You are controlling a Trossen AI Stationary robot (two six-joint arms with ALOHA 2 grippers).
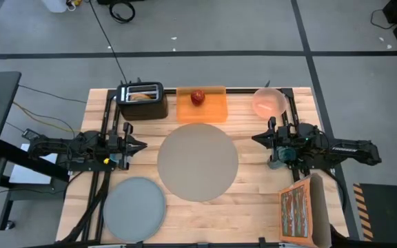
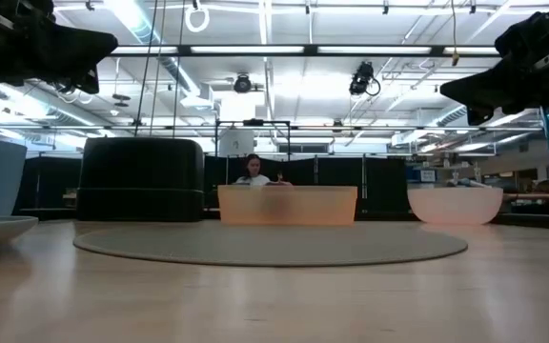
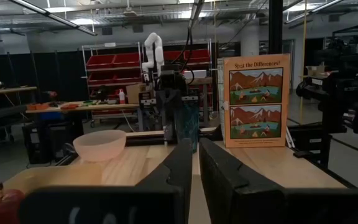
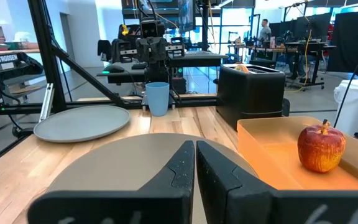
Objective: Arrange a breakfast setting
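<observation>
The large round grey mat (image 1: pixel 198 162) lies flat at the centre of the wooden table (image 1: pixel 253 200). The blue-grey plate (image 1: pixel 134 209) sits on the near left corner, well apart from the mat and bare of food. At the far edge, an orange tray (image 1: pixel 212 109) holds the red apple (image 1: pixel 198 97), upright with its stem up. Beside the tray stands a black toaster (image 1: pixel 143 101) with what appears to be a bagel in its slot, though the overhead view is too small to be sure. The translucent pink bowl (image 1: pixel 269 102) rests on the far right corner.

The left gripper (image 1: pixel 135 145) hovers at the left edge of the table, fingers pressed nearly together and holding nothing; a small blue cup (image 4: pixel 157 98) stands on the table just below it. The right gripper (image 1: pixel 259 140) hovers at the right edge, fingers likewise close together and empty. A picture book (image 1: pixel 301 210) stands upright at the near right.
</observation>
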